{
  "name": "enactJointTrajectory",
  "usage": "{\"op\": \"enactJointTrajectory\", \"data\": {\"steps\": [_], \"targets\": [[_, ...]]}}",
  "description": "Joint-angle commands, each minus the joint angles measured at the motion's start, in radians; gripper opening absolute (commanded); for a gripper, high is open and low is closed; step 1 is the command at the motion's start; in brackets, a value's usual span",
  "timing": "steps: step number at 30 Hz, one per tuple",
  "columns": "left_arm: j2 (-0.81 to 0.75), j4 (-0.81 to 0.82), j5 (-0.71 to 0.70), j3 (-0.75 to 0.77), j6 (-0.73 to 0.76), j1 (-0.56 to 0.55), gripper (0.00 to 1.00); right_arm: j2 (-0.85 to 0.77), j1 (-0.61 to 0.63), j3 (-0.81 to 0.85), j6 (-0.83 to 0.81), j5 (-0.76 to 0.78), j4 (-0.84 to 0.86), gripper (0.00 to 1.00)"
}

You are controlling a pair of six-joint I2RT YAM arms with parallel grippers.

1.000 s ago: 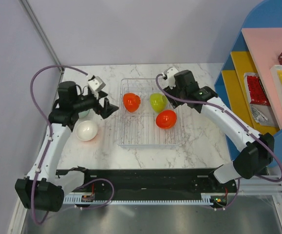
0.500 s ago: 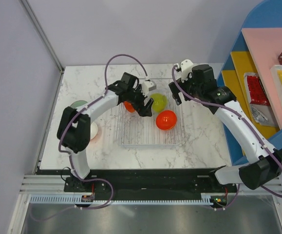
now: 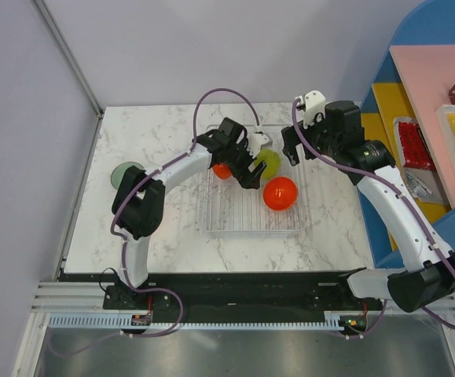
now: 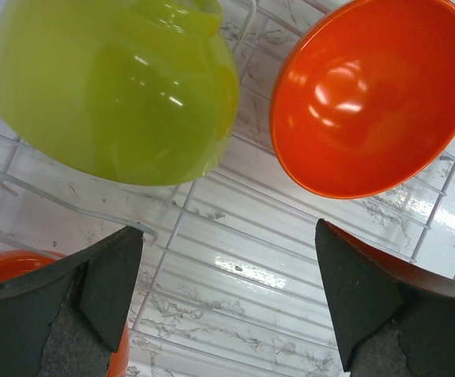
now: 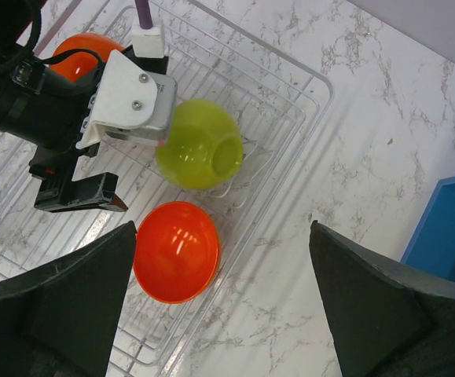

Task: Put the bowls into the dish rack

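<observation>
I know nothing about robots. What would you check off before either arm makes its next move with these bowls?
1. Left gripper open and empty: ok.
2. Right gripper open and empty: ok.
3. Lime-green bowl inside the dish rack: ok.
4. Red-orange bowl inside the rack: ok.
5. Pale mint bowl loaded: not ok, it sits on the table left of the rack.
6. White bowl's whereabouts: cannot tell, no view shows it.
</observation>
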Motion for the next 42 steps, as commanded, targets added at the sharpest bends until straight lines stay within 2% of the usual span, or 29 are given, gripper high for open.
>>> {"op": "enactJointTrajectory", "data": {"steps": [1,5,10,12,17,27,33,42], "targets": [[-0.021,0.022,-0.027,-0.023,-0.048,-0.018,0.96,-0.031,-0.007,0.031,0.016,-0.038,0.017,0.98],[-0.113,0.06,-0.038,-0.078,-0.069,-0.018,0.94,-0.026,-0.009,0.037,0.019,-0.044,0.015,0.98],[-0.185,0.065,0.068,-0.118,-0.106,-0.024,0.84,-0.034,-0.011,0.043,0.019,-0.037,0.014,0.98],[-0.185,0.062,0.076,-0.13,-0.109,-0.043,0.83,-0.045,-0.012,0.042,0.017,-0.034,0.014,0.98],[-0.121,0.062,0.08,-0.123,-0.126,-0.085,0.81,-0.062,-0.023,0.045,0.02,-0.032,0.014,0.98],[0.037,0.062,-0.004,0.003,-0.14,-0.113,0.8,-0.091,-0.043,0.031,0.029,-0.067,0.012,0.98],[0.063,0.08,-0.036,0.02,-0.141,-0.115,0.8,-0.098,-0.049,0.014,0.029,-0.08,0.017,0.98],[0.069,0.105,-0.012,0.028,-0.152,-0.115,0.8,-0.098,-0.054,0.002,0.034,-0.097,0.022,0.98]]}}
